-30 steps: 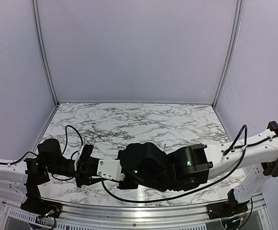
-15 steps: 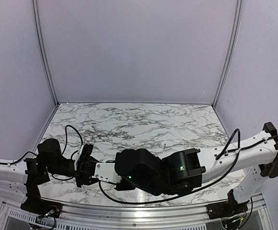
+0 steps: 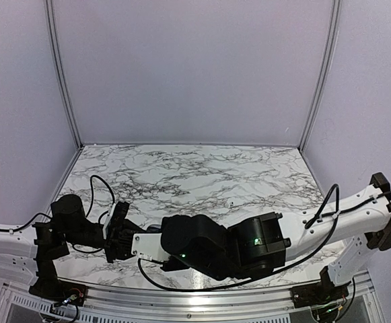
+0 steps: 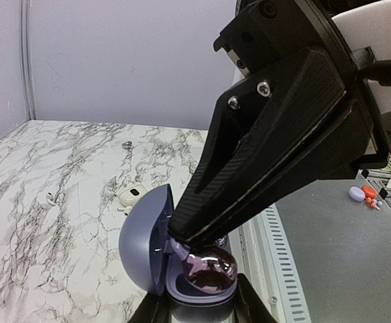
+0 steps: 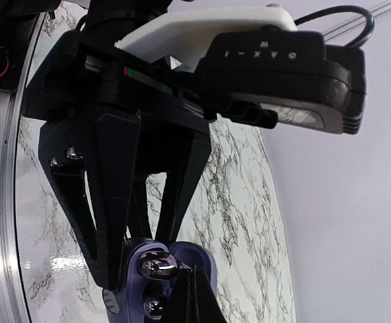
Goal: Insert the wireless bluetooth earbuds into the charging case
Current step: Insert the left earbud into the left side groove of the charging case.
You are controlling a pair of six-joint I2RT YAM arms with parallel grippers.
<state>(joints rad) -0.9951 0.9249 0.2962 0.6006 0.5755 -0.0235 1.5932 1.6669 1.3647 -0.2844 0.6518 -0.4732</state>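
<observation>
Lower centre of the left wrist view, the left gripper point(image 4: 196, 308) clamps the open charging case point(image 4: 147, 237). The right gripper point(image 4: 184, 235), fingers pressed together, has its tip inside the case. Two earbuds point(image 4: 131, 196) lie on the surface point(image 4: 40, 269) to its left. In the top view the right arm point(image 3: 202, 245) hides the case.

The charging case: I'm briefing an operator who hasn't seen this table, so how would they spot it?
Look at the near edge of the marble table, where the two black grippers meet. The charging case sits between the fingers of the left gripper, under the tip of the right gripper. It is an open lavender clamshell, far larger than the whitish earbuds lying beyond it.
</observation>
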